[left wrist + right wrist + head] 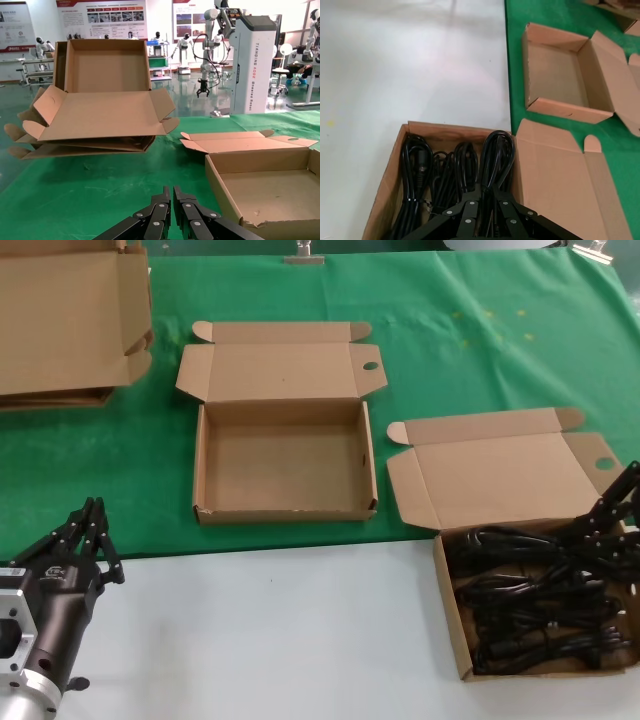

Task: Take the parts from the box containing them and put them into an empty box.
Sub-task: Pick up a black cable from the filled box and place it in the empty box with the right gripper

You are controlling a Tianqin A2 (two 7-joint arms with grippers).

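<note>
The box containing them point(447, 612) stands open at the right on the white table, its lid point(500, 475) folded back; black coiled cables, the parts point(530, 600), fill it. My right gripper point(592, 522) reaches into its far side. In the right wrist view this gripper point(486, 188) is shut on one cable bundle point(496, 152), whose loop sticks out past the fingertips, beside other cables point(417, 170). The empty box point(285, 514) lies open on the green mat at centre, also visible in both wrist views point(265, 190) point(555, 70). My left gripper point(92, 504) point(171, 189) hangs shut and holding nothing at the front left.
A stack of open cardboard boxes point(65, 320) point(100, 100) lies at the back left on the green mat point(450, 360). White tabletop point(270, 630) spans the front between the two arms. The full box's lid point(555, 185) lies flat beside the cables.
</note>
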